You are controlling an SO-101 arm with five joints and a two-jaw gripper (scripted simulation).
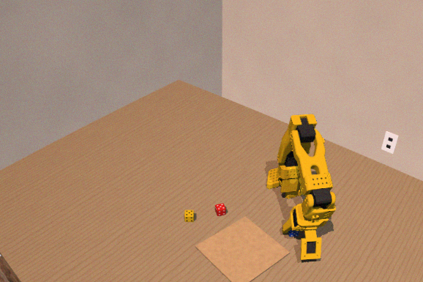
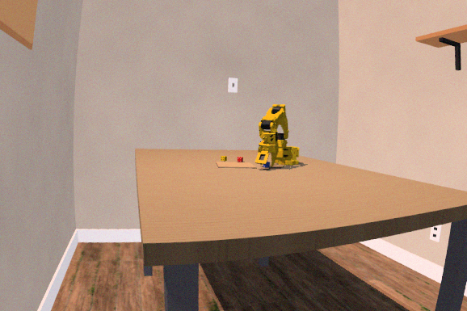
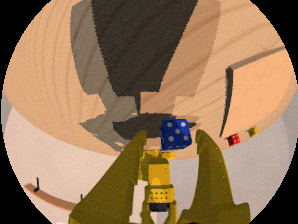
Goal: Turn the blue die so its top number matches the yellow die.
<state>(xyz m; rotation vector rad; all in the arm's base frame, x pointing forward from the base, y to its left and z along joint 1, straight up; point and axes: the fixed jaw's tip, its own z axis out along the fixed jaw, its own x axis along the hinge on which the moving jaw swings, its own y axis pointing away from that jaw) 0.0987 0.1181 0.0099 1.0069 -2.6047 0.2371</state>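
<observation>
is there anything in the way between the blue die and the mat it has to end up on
No die or other loose object is visible between the blue die and the mat. One finger of the end effector does stand on the mat's side of the die.

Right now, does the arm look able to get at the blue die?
Probably yes: the blue die shows between the two open fingers, with a gap on each side, and I see nothing blocking them.
</observation>
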